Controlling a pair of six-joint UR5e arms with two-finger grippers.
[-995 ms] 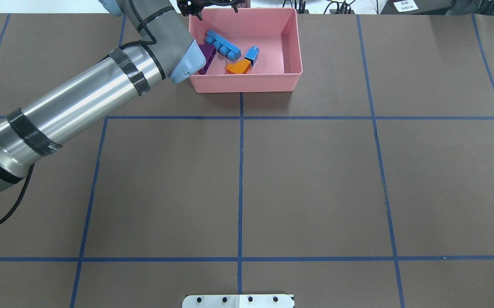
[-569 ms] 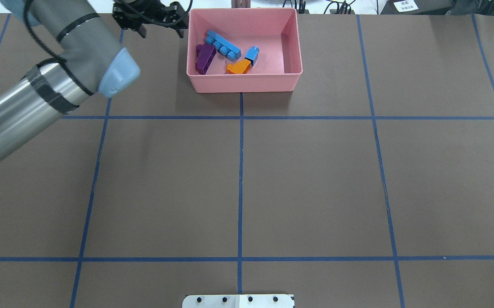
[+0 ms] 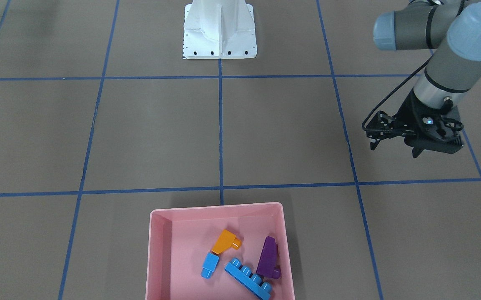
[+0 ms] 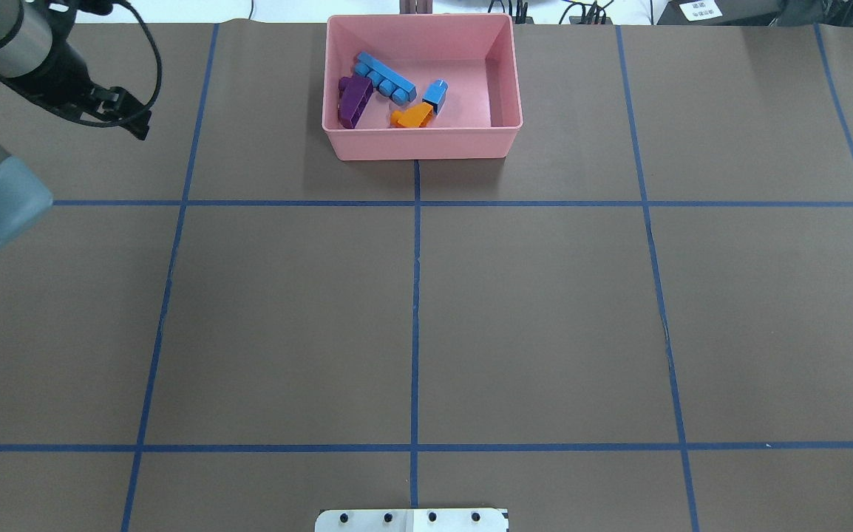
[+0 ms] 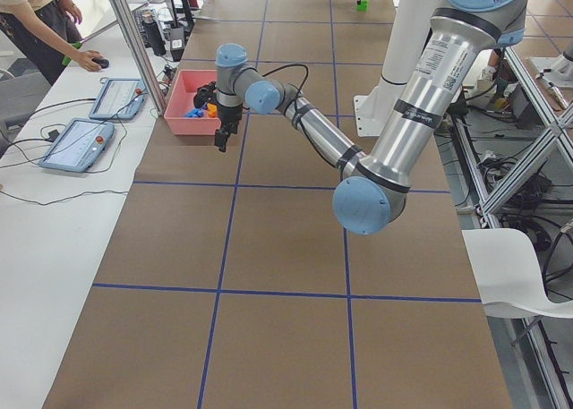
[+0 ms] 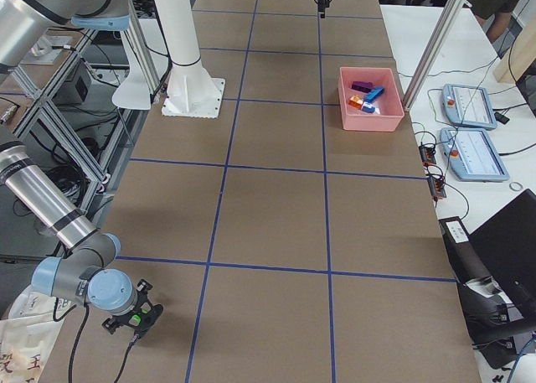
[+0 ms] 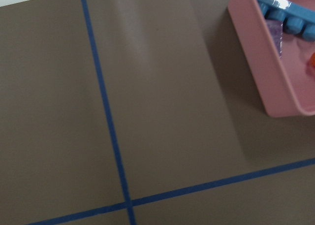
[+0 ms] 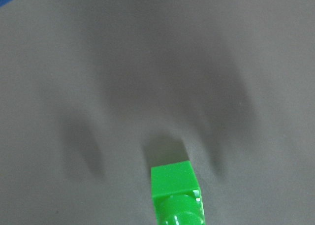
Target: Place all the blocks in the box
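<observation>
The pink box (image 4: pixel 426 137) stands at the table's far middle; it also shows in the front view (image 3: pixel 215 206). In it lie the long blue bar (image 4: pixel 386 77), the purple wedge (image 4: pixel 355 102), the small blue cube (image 4: pixel 435 94) and the orange brick (image 4: pixel 412 116). My left gripper (image 3: pixel 394 148) hangs open and empty over bare table, well to the box's left in the overhead view. The green brick (image 8: pixel 174 195) shows at the bottom of the right wrist view, over the table. My right gripper (image 6: pixel 130 320) is seen only from the side; it is open.
The white robot base (image 3: pixel 219 33) stands at the near middle edge. Blue tape lines (image 4: pixel 415 295) divide the brown table. Control tablets (image 5: pixel 89 132) lie on a white bench beyond the box, with an operator beside them.
My left arm has swung away from over the box's far left corner, leftward and nearer in the overhead view, gripper open throughout. The blocks in the box have not moved.
</observation>
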